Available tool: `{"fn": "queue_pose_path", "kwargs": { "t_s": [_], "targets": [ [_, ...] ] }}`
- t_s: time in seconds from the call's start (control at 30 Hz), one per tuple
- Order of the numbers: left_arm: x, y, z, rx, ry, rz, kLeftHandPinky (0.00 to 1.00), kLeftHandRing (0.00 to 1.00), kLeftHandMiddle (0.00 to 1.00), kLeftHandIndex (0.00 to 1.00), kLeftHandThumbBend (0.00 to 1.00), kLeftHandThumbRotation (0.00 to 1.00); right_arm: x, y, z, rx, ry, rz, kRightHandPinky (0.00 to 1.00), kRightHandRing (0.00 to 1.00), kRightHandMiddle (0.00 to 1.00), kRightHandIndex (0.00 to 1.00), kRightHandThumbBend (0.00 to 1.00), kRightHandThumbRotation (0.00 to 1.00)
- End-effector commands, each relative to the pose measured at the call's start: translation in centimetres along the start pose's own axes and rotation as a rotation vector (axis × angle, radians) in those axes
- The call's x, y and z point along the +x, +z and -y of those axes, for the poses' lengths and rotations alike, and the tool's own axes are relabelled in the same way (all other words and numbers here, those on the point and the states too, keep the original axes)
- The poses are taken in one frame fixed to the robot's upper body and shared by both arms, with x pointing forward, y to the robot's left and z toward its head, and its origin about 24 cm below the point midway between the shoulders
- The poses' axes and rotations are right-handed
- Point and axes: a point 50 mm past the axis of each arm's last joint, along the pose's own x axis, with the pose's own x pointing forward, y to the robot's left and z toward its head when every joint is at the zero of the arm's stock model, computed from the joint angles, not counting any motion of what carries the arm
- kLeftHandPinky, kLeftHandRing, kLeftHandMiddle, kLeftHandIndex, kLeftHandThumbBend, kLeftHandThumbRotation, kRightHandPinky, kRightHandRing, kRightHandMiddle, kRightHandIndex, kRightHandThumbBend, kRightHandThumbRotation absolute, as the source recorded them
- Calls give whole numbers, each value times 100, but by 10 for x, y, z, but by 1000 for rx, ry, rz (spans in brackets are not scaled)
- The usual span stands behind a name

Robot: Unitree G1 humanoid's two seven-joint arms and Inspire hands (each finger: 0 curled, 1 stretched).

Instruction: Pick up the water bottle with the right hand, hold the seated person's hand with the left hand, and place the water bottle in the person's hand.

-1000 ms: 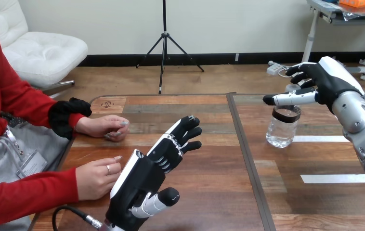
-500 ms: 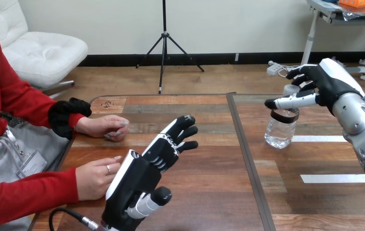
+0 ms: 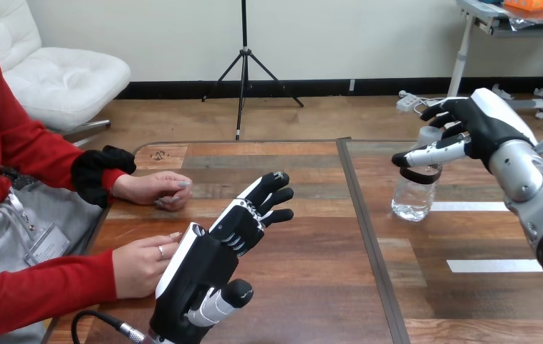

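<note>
The clear water bottle [image 3: 412, 201] with a black band stands on the table at the right. My right hand [image 3: 480, 125] is at the bottle's top, its thumb across the front of the band and its fingers curled round behind the cap. My left hand [image 3: 200, 269] is held up at the front left, fingers straight and pointing away, holding nothing. The person's hand [image 3: 140, 264] nearer the front lies loosely closed on the table right beside my left hand's white back; I cannot tell whether they touch. The person's other hand [image 3: 155, 189] rests further back.
A dark seam [image 3: 370, 244] runs down the table between its wooden left half and its right half. White tape strips [image 3: 496, 265] lie on the right half. The table's left edge [image 3: 104, 215] runs just in front of the person.
My right hand's thumb and fingers have drawn in round the bottle's top, and the bottle has shifted slightly left. My left hand has drifted a little left, toward the person's hand.
</note>
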Motion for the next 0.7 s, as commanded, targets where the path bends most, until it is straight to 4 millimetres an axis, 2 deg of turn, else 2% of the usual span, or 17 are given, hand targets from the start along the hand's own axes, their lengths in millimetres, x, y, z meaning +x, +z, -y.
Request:
{"fn": "queue_pose_path", "kwargs": {
  "t_s": [0.0,0.53,0.67],
  "targets": [
    [10,5,3,8,23,69,82,90,93,90,100,81,5,21,12,20,-44,58,61,70,74,72,96,18],
    [10,8,1,-2,41,108,81,90,92,87,99,80,4,18,9,61,-31,65,59,67,70,67,92,3],
    [10,9,1,5,35,122,82,90,92,87,98,80,3,15,8,76,-38,60,55,62,65,64,92,1]
  ]
}}
